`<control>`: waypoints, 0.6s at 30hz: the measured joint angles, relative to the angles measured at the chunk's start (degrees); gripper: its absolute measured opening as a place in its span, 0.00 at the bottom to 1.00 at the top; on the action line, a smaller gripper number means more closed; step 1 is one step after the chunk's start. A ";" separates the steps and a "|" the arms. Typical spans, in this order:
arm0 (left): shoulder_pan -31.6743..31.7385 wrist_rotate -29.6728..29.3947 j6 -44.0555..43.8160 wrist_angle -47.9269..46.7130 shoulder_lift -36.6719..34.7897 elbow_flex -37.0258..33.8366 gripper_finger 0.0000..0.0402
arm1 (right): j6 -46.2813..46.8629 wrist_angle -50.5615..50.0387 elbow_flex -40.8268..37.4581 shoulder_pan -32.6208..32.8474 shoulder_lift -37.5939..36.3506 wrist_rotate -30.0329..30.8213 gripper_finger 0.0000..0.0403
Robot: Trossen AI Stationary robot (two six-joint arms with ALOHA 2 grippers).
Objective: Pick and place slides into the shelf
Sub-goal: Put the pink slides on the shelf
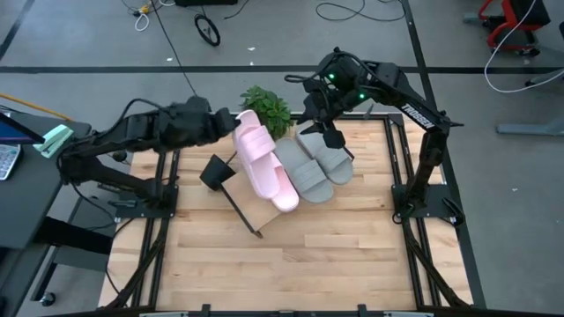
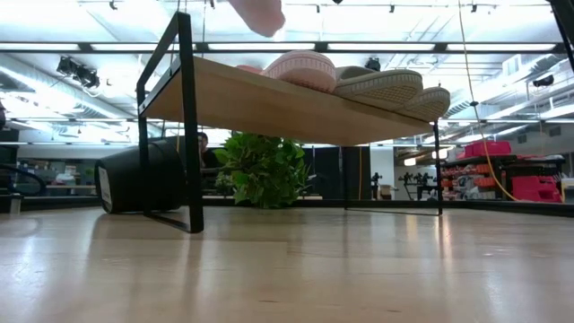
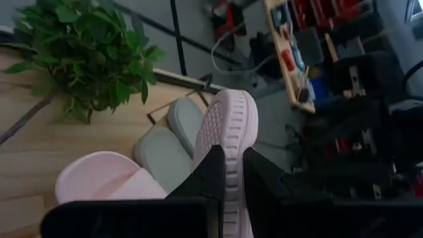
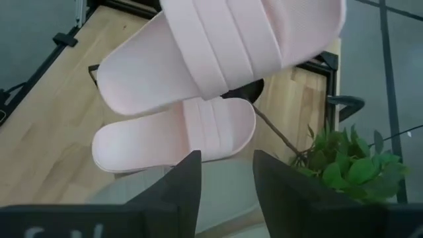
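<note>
- Left gripper (image 1: pixel 231 123) is clamped on the edge of a pink slide (image 1: pixel 251 139), fingers pinching the sole rim; the left wrist view shows the dark fingers (image 3: pixel 215 173) pressed on either side of the sole, tread turned sideways.
- Held slide hangs in the air above the shelf (image 1: pixel 245 208), over the other pink slide (image 1: pixel 275 182). Judgement: it is carried edge-on so it can be lowered into the free spot on the left end of the row.
- Three slides lie on the slanted board: one pink, then two grey slides (image 1: pixel 315 167) side by side, touching or nearly so.
- Right gripper (image 1: pixel 328 119) hovers above the grey pair with its fingers parted and nothing between them; the right wrist view looks down past its fingers (image 4: pixel 186 182) at both pink slides. Judgement: it is clear of the work and waiting.
- Green plant (image 1: pixel 267 107) stands behind the shelf, near the held slide; a brush against the leaves looks possible.
- Low view: the held slide (image 2: pixel 258 13) is cut off at the frame's upper edge; the board's underside hides most of the resting slides.
- A dark object (image 1: pixel 215 171) lies beside the shelf frame; cannot tell what it is.
- Free space left on the board is mostly hidden under the held slide.
</note>
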 joint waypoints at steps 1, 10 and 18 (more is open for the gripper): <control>-1.53 -2.34 -1.19 -0.02 0.18 0.02 0.09 | 0.00 -0.02 0.00 0.00 -0.18 0.13 0.35; -13.94 -18.02 -8.32 -1.08 2.42 0.02 0.09 | 0.22 -0.04 0.00 0.02 -0.47 0.20 0.35; -21.61 -25.07 -13.52 -4.54 4.01 -0.07 0.09 | 0.56 -0.02 0.00 0.15 -0.47 -0.70 0.35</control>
